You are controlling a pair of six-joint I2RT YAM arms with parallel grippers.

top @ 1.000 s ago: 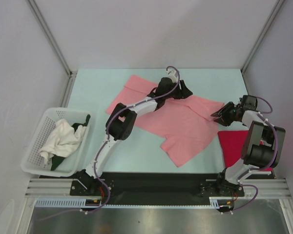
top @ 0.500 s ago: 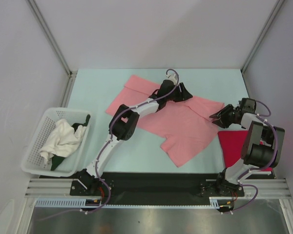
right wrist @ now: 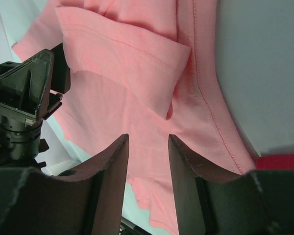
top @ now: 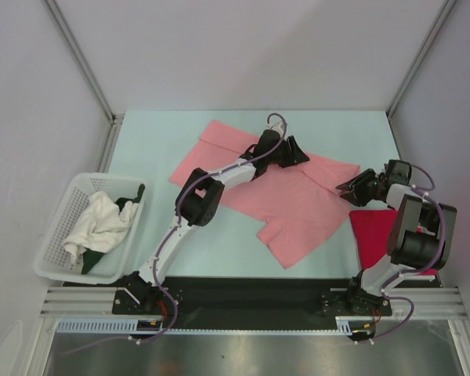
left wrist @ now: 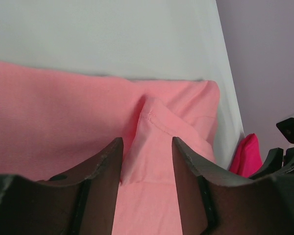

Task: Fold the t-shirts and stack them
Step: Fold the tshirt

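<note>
The pale table (top: 153,145) bears the salmon-pink t-shirt (top: 298,207), spread loosely across its middle, with the magenta-red t-shirt (top: 370,235) just beside it at the right. The left gripper (left wrist: 146,147) sits low over a raised pink fold, jaws spread. The right gripper (right wrist: 148,142) hovers at the pink shirt's right edge, jaws likewise apart.

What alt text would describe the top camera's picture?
Two robot arms reach over a pink shirt spread on a table: left hand near its far edge, right hand at its right edge. Red shirt lies right, basket left.
</note>
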